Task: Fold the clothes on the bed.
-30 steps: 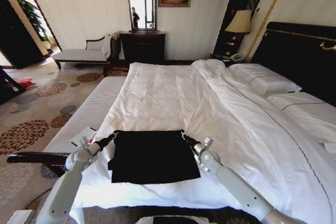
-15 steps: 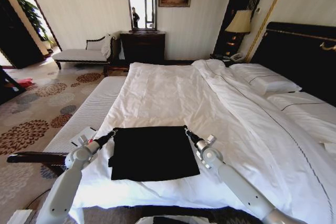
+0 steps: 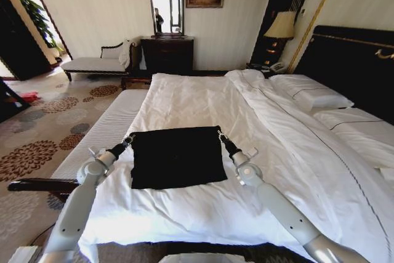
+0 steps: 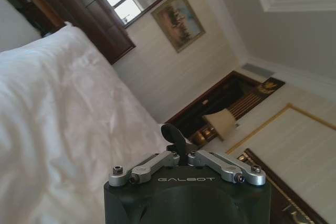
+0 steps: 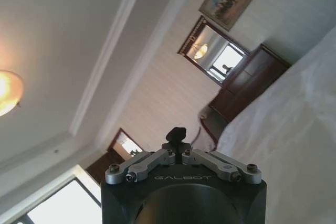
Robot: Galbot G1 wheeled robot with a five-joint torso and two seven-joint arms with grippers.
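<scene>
The clothes are one black T-shirt (image 3: 177,157), hanging as a flat rectangle above the white duvet of the bed (image 3: 203,97), near its foot. My left gripper (image 3: 130,139) is shut on the shirt's top left corner, and my right gripper (image 3: 220,134) is shut on its top right corner. The left wrist view shows a bit of black cloth (image 4: 175,139) pinched in the left gripper (image 4: 178,153). The right wrist view shows the same in the right gripper (image 5: 176,148), a small tuft of black cloth (image 5: 176,133). No lettering shows on the shirt.
A dark headboard (image 3: 351,60) and pillows (image 3: 308,93) lie to the right. A pale striped bench (image 3: 101,133) runs along the bed's left side. Beyond the bed stand a chaise (image 3: 92,63), a dark dresser (image 3: 167,53) and a lamp (image 3: 282,26).
Both grippers have risen, lifting the shirt with them by its top corners. The shirt now hangs above the bed.
</scene>
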